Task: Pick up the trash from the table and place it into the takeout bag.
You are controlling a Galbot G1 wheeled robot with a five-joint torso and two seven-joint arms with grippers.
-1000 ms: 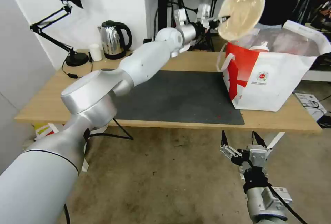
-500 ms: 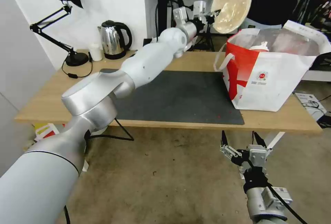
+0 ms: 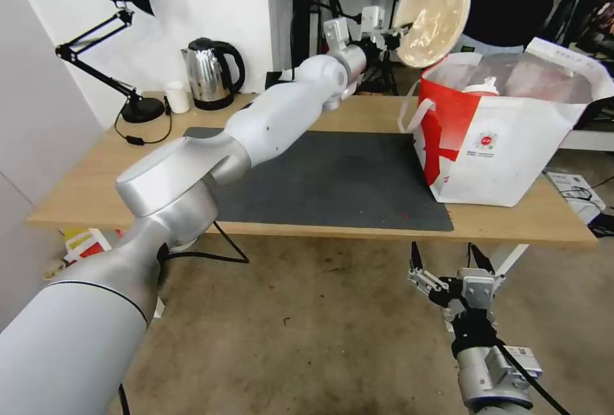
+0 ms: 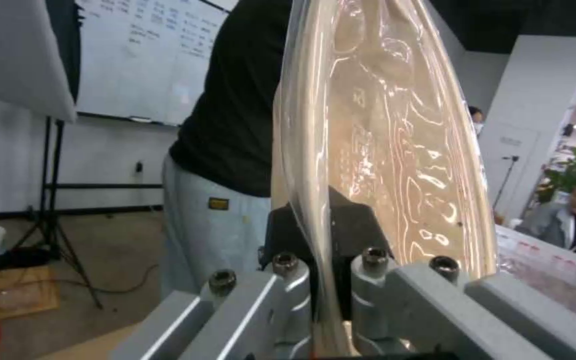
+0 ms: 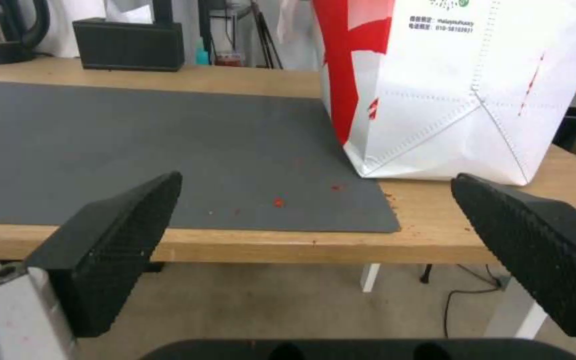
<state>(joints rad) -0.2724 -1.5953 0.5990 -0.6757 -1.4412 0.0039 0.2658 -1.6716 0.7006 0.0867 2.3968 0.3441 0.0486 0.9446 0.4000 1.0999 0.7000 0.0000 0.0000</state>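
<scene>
Tan paper-like bowl (image 3: 433, 13) held on edge, rim pinched by left gripper (image 3: 401, 29), up above the takeout bag's (image 3: 505, 146) open top at its back-left corner. White cup lid (image 3: 481, 89) shows inside bag. Right gripper (image 3: 449, 260) is in front of table (image 3: 77, 191) edge, fingers spread, holding nothing.

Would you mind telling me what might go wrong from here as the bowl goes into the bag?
1. The left gripper pinches only the rim of the tan bowl, held on edge high over the takeout bag; it may slip or swing.
2. The bowl sits over the bag's back-left edge, so released now it could hit the rim and fall onto the table.
3. The cup already inside could block it.
</scene>
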